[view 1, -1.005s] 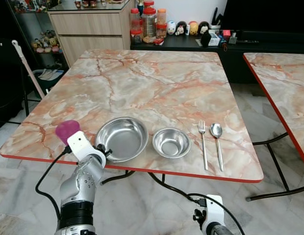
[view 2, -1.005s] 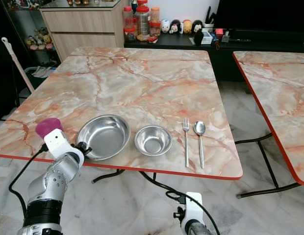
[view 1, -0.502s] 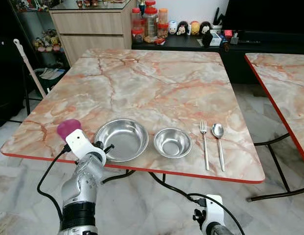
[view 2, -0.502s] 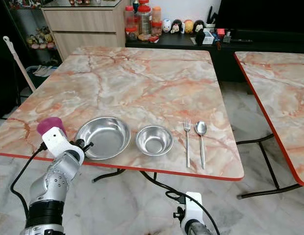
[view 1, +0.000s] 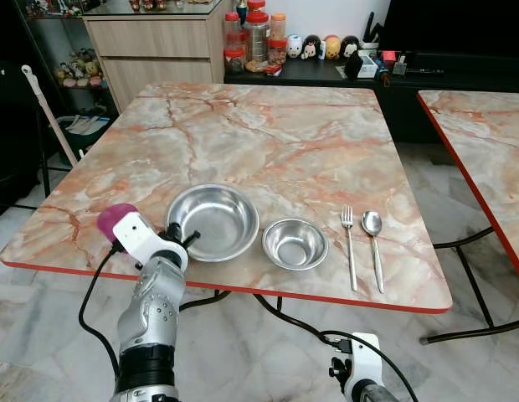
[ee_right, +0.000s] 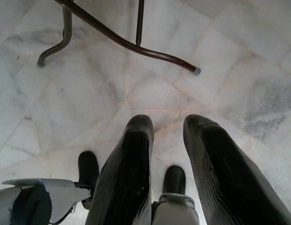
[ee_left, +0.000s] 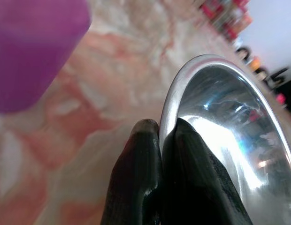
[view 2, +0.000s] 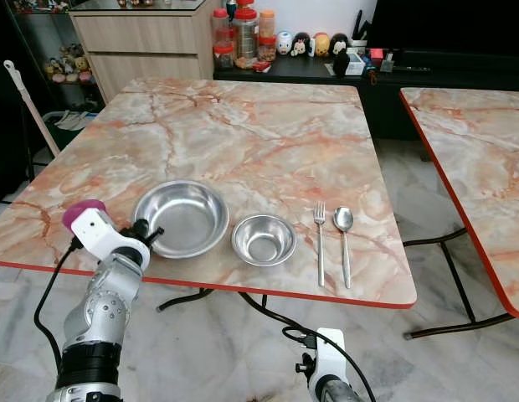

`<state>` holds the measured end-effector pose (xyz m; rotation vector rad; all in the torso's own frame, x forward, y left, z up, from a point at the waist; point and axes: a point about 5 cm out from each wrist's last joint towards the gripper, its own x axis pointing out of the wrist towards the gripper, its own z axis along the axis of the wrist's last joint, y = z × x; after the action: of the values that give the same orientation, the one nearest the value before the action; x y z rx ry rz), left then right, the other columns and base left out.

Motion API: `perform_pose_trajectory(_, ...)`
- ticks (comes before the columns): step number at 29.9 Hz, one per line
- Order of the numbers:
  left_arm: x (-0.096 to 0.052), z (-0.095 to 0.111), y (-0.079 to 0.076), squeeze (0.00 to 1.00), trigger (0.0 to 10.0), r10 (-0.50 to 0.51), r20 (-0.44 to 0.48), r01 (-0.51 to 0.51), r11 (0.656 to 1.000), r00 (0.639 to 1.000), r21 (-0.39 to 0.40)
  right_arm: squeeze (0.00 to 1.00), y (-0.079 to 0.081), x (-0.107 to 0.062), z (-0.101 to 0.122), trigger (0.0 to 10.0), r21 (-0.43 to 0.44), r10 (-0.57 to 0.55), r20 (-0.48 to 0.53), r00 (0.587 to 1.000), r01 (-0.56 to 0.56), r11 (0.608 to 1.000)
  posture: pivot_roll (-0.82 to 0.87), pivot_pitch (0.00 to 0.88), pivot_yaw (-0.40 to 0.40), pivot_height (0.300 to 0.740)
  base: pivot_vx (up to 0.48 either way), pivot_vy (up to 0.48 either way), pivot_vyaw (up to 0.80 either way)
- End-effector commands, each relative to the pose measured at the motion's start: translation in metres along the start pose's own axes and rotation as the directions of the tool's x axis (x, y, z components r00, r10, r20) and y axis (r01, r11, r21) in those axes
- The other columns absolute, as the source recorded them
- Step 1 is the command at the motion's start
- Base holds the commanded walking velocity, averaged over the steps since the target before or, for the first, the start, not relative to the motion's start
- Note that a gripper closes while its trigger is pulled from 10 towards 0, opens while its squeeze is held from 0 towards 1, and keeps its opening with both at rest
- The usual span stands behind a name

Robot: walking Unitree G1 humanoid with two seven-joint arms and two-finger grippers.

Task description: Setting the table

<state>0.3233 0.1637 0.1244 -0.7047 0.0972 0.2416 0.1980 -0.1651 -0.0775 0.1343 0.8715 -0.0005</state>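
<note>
left gripper pinches the big bowl's rim at the table's near edge

the left gripper (view 1: 182,238) sits in the lower left of the frame, its two black fingers (ee_left: 138,178) closed tight on the near-left rim of the large steel bowl (view 1: 213,221), one finger outside the wall and one inside. just beside its wrist stands a purple cup (view 1: 115,219), close to the table's front edge. the right gripper (ee_right: 167,154) hangs low below the table, fingers a little apart and holding nothing, pointed at the pale marble floor (ee_right: 239,70) and a dark table leg (ee_right: 122,40).

right of the large bowl, touching or nearly so, sits a small steel bowl (view 1: 295,244). further right a fork (view 1: 348,244) and a spoon (view 1: 373,244) lie side by side, parallel, handles toward the near edge.

the large bowl is held just above, and the other tableware rests along, the front strip of a pink-veined marble table (view 1: 268,134) with a red rim; the upper half of its top is bare. a second table (view 1: 481,117) of the same kind fills the right edge of the frame, with a strip of floor between the two. at the top of the frame are a wooden cabinet (view 1: 151,46), jars (view 1: 254,38) and small figurines (view 1: 314,47) on a dark counter. a mop handle (view 1: 47,105) leans at the far left.
</note>
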Motion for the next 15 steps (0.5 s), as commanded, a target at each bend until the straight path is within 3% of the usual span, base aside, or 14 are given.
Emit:
perform_pose_trajectory(1, 0.000, 0.012, -0.013, 0.00, 2.2, -0.069, 0.066, 0.070, 0.998, 0.995, -0.009, 0.00, 0.000, 0.000, 0.002, 10.0, 0.001, -0.003, 0.002, 1.000, 0.003, 1.000, 0.09, 0.000, -0.002, 0.740, 0.000, 0.000, 0.00)
perform_pose_trajectory(2, 0.000, 0.013, -0.016, 0.00, 10.0, -0.083, 0.074, 0.084, 0.996, 0.994, -0.010, 0.00, -0.001, 0.000, 0.002, 10.0, 0.003, -0.004, 0.003, 1.000, 0.004, 1.000, 0.09, 0.000, -0.004, 0.740, 0.000, 0.000, 0.00)
perform_pose_trajectory(8, 0.000, 0.018, -0.028, 0.00, 10.0, -0.128, 0.153, 0.129, 0.992, 0.980, 0.003, 0.00, -0.001, 0.001, 0.004, 10.0, 0.005, -0.007, 0.005, 1.000, 0.007, 1.000, 0.09, 0.000, -0.006, 0.740, 0.000, 0.000, 0.00)
perform_pose_trajectory(10, 0.001, 0.020, -0.037, 0.00, 10.0, -0.166, 0.177, 0.156, 0.985, 0.970, 0.069, 0.00, -0.001, 0.001, 0.006, 10.0, 0.012, -0.011, 0.011, 1.000, 0.011, 1.000, 0.09, 0.000, -0.002, 0.740, 0.000, 0.000, 0.00)
perform_pose_trajectory(15, -0.001, 0.024, -0.045, 0.00, 10.0, -0.190, 0.235, 0.175, 0.981, 0.953, 0.082, 0.00, -0.003, 0.001, 0.006, 10.0, 0.016, -0.020, 0.016, 1.000, 0.019, 1.000, 0.08, 0.000, 0.001, 0.740, 0.000, -0.064, 0.00)
